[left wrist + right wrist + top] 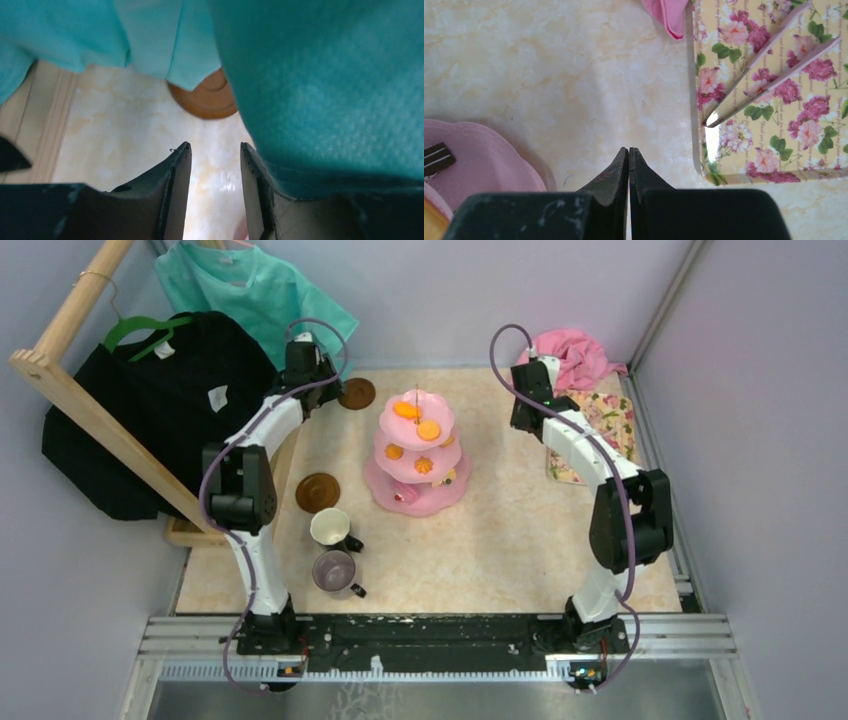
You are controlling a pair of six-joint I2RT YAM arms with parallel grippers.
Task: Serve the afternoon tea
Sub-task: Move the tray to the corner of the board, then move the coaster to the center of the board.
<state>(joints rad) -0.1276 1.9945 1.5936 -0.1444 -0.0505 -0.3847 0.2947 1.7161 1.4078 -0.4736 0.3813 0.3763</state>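
The pink three-tier cake stand stands mid-table with orange snacks on its tiers. One brown saucer lies at the back left, another saucer nearer, beside the white mug and the grey-purple mug. My left gripper is open and empty above the table, with the back saucer just ahead, half hidden by teal cloth. My right gripper is shut on nothing, between the stand's bottom plate and the floral mat.
A teal shirt and a black garment hang from a wooden rack at the back left, the teal one draping over my left gripper. A pink cloth lies behind the mat.
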